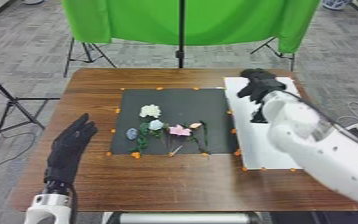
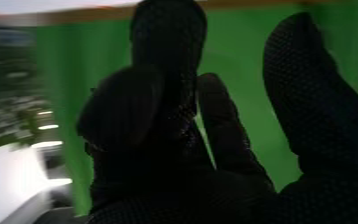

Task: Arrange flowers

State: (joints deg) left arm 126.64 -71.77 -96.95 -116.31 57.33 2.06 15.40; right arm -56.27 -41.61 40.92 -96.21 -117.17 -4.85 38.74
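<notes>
Right hand (image 1: 261, 86) is over the white board (image 1: 262, 159), fingers loosely spread — next to that, the dark mat (image 1: 144, 97) has the white flower (image 1: 150, 111), pink flower (image 1: 179, 131) and greenery (image 1: 142, 143) on it. Left hand (image 1: 67, 150)'s over the bench (image 1: 158, 185), fingers straight and about half spread.

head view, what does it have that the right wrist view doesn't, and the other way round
Head view: the robot's left hand, the dark mat with a white flower, a pink flower and other stems, and a black stand.
Right wrist view: bright light streaks beside the green backdrop.
Both: the right hand and the green backdrop.
</notes>
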